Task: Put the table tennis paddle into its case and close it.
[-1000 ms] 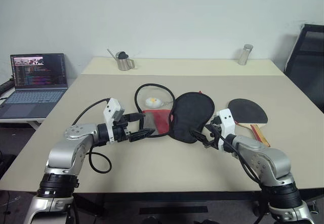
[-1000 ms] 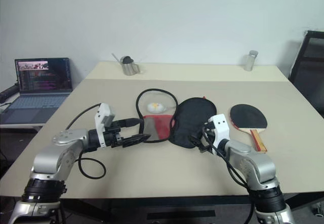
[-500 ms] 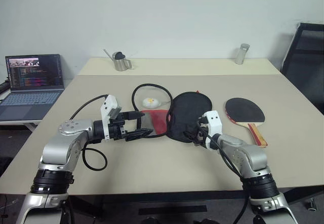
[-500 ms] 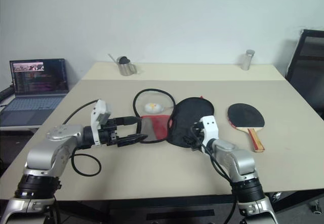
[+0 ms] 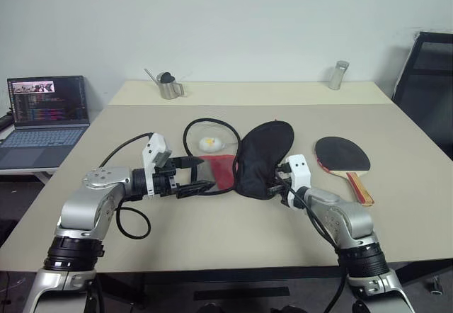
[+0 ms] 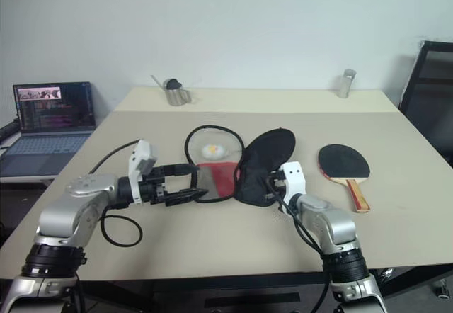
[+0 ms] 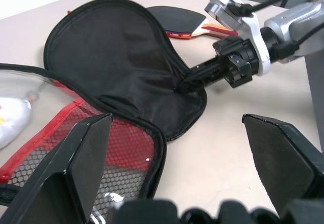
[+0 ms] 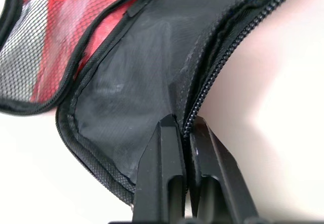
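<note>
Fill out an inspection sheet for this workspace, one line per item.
Surface: beige table, two tops butted together.
Job's things: case unzipped, its black flap raised; table tennis paddle lies outside it, at its right.
Clutter: white ball under the case's clear panel; metal pitcher and shaker at the far edge.
Grippers: left gripper open beside the red mesh; right gripper shut on the case's zipper edge.
Cables: black cable looped at the left arm.
Surroundings: laptop, black chair.
</note>
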